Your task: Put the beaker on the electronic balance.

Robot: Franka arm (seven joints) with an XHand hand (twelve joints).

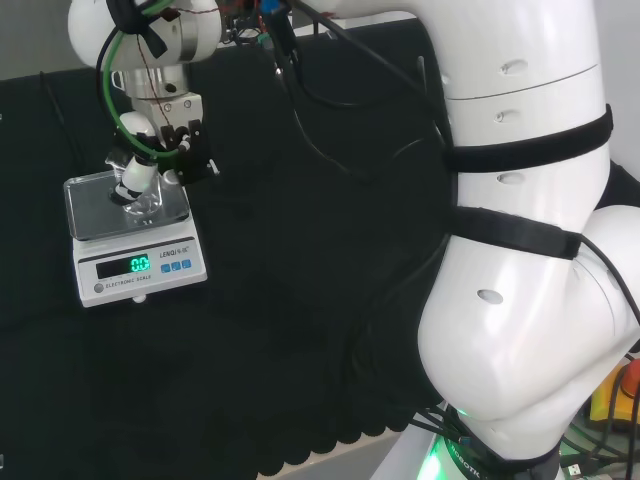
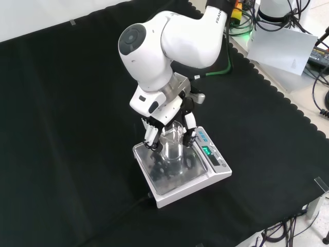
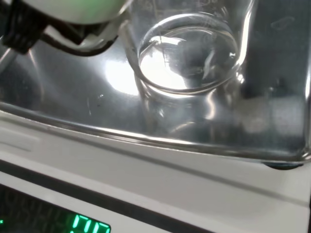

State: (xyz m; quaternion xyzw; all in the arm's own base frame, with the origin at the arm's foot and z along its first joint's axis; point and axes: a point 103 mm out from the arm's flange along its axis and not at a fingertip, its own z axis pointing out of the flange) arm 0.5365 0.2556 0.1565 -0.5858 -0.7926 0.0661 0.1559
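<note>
Clear glass beaker (image 2: 172, 145) held upright just above steel pan of white electronic balance (image 2: 177, 181), on black-cloth table (image 2: 67, 154); green digits lit on its display. Black-and-white hand (image 2: 154, 131) reaches down from above, fingers curled round beaker's sides, grasping it.

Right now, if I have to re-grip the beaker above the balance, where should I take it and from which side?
Take the beaker by its straight side wall, near mid-height, with fingers either side. It is held upright, mouth open upward, just above the balance pan, so a sideways approach from the arm's side, where the hand is now, probably suits best and keeps the display end clear.
</note>
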